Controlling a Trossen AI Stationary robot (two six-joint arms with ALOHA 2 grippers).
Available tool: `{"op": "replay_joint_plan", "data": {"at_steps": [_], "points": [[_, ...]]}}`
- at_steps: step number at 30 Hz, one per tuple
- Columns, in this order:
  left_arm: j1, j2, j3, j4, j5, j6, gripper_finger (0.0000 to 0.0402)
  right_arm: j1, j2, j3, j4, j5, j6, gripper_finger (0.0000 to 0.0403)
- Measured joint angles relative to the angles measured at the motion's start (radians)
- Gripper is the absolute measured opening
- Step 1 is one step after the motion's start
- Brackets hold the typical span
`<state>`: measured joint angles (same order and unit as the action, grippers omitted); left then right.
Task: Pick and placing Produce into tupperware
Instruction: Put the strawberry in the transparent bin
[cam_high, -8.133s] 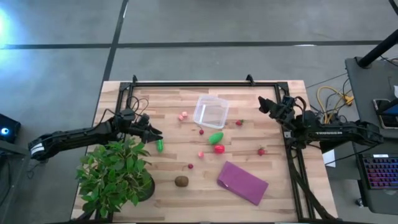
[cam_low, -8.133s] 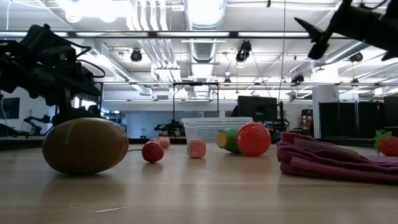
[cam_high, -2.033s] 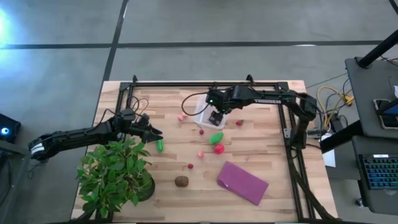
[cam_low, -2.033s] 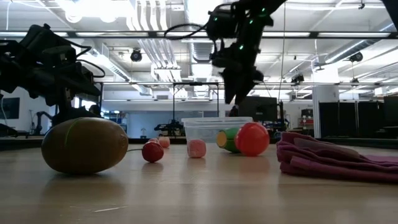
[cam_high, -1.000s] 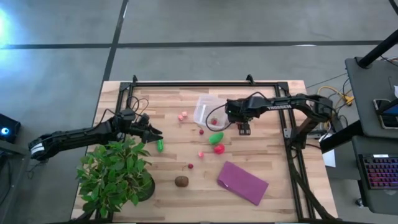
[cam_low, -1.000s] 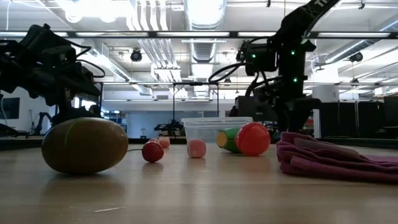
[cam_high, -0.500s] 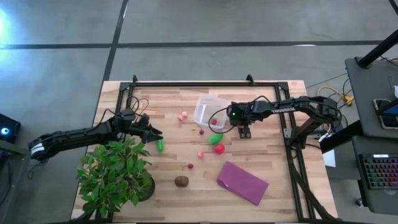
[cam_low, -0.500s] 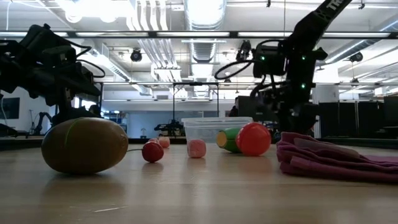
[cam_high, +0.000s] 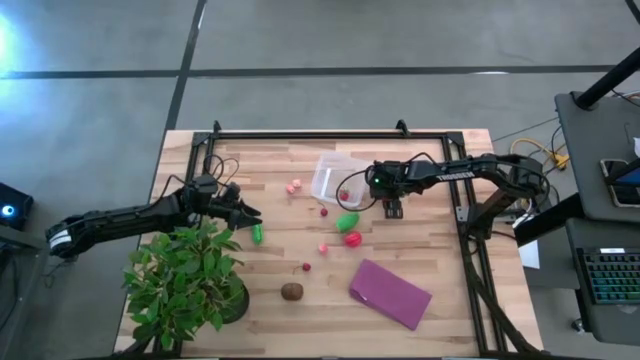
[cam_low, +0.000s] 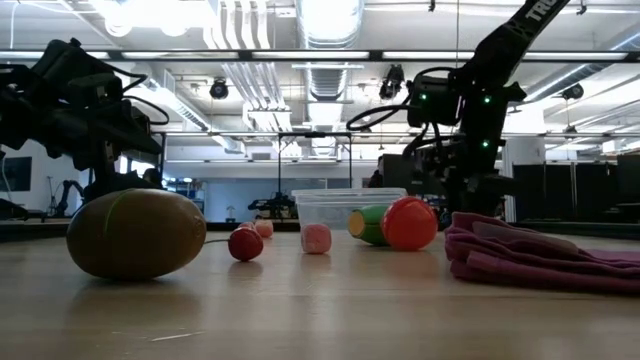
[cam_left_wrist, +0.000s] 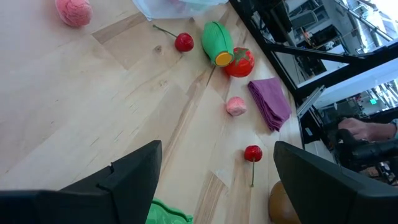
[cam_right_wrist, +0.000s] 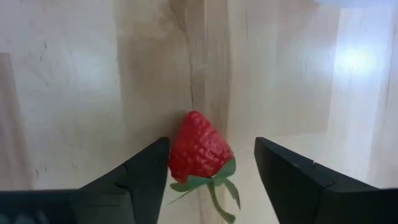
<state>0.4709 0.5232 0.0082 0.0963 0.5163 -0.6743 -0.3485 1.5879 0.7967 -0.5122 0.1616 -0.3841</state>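
Right claw (cam_right_wrist: 211, 163) low over the desk (cam_high: 440, 290), fingers part open and straddling a red strawberry (cam_right_wrist: 199, 149). One finger (cam_right_wrist: 146, 174) touches the berry's side; the other stands clear of it. Berry rests on the wood, not lifted. From above, the right claw (cam_high: 394, 208) sits just beside the clear tupperware (cam_high: 330, 178), off its right edge; a small red piece (cam_high: 345, 196) shows inside the tub's near corner.

Near the tub: green vegetable (cam_high: 347, 221) touching a red tomato (cam_high: 352, 239), a cherry (cam_high: 323, 211), two pink pieces (cam_high: 294, 186), another pink one (cam_high: 323, 247). Farther toward the front: second cherry (cam_high: 306, 267), brown kiwi (cam_high: 291, 291), purple cloth (cam_high: 390, 293).

Left claw (cam_high: 245, 212) waits at the desk's left side, fingers wide apart, holding nothing, a green piece (cam_high: 257, 234) just beside it and the potted plant (cam_high: 185, 280) close by.
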Motion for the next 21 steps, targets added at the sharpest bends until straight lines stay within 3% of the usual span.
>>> {"op": "replay_joint_plan", "data": {"at_steps": [10, 21], "points": [[0.0, 0.0, 0.0, 0.0, 0.0, 0.0, 0.0295, -0.014, 0.0, 0.0, -0.006, -0.007, -0.007, 0.0166], [0.0, 0.0, 0.0, 0.0, 0.0, 0.0, 0.0295, -0.014, -0.01, 0.013, -0.023, -0.027, 0.118, 0.013]]}}
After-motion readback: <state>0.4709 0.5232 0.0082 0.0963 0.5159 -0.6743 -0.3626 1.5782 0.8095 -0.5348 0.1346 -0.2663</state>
